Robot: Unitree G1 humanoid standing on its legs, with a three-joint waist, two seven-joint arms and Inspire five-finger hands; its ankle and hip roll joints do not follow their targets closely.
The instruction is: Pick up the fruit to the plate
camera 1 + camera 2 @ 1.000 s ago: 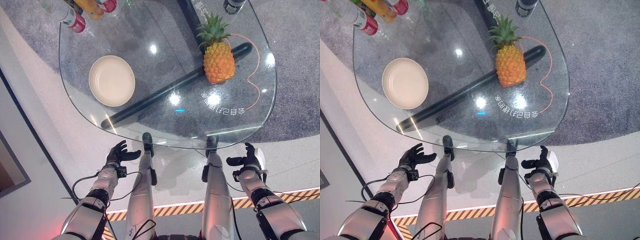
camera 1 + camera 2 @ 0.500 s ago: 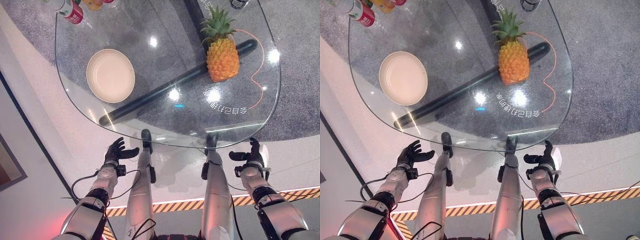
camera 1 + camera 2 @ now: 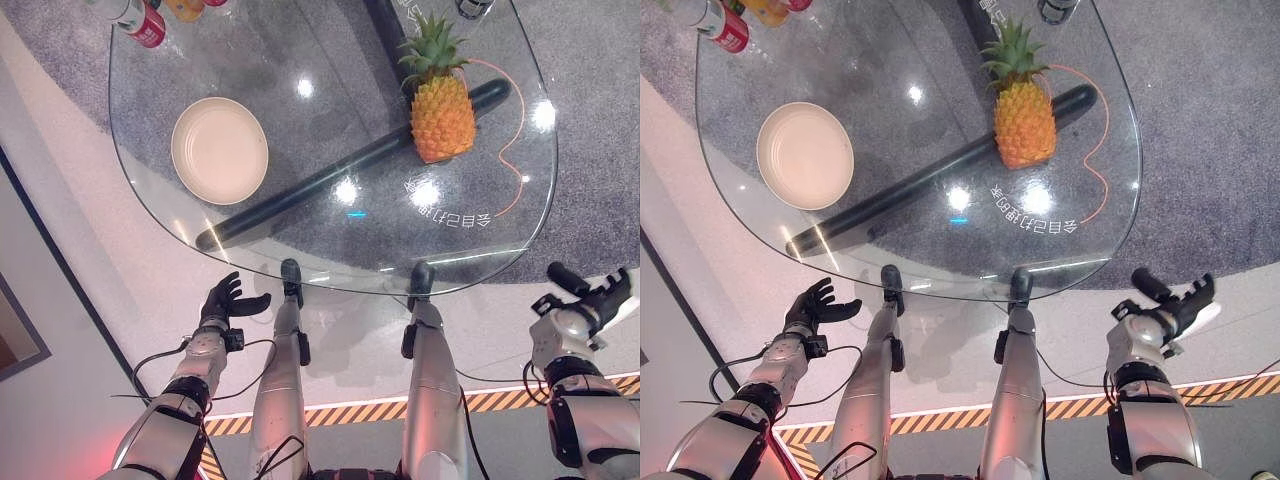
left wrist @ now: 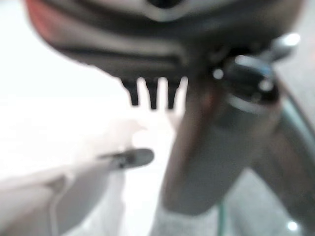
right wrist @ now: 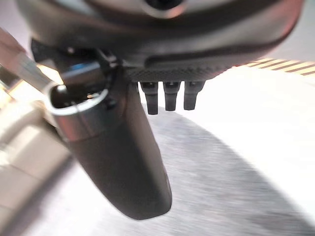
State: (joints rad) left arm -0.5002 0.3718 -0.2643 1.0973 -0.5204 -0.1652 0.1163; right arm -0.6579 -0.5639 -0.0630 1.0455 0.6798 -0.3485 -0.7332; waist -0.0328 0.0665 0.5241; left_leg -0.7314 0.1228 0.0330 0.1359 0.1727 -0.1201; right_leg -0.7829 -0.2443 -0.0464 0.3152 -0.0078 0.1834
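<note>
Our right hand (image 3: 580, 300) has swung up and out beyond the right side of the table, fingers spread wide and empty, well short of anything to grasp. Our left hand (image 3: 225, 303) sits low on the near left, fingers loose and open, holding nothing. We judge the right arm has begun its move while the left stays parked.

The glass table (image 3: 300, 150) spreads out ahead of us, and through it we see a dark bar (image 3: 330, 178) running diagonally beneath, likely part of its support. An orange cord (image 3: 508, 150) curls on the right side.

The pineapple (image 3: 438, 110) lies on its side at the far right, crown pointing away from us, on the same side as our right arm. That makes the right hand the natural one for it, and the lying pose leaves its sides free for a grip.

The plate (image 3: 219, 150) lies flat and empty on the left, well apart from the fruit, so the carry must cross the table.

Some bottles (image 3: 150, 22) cluster at the far left corner, clear of that path.
</note>
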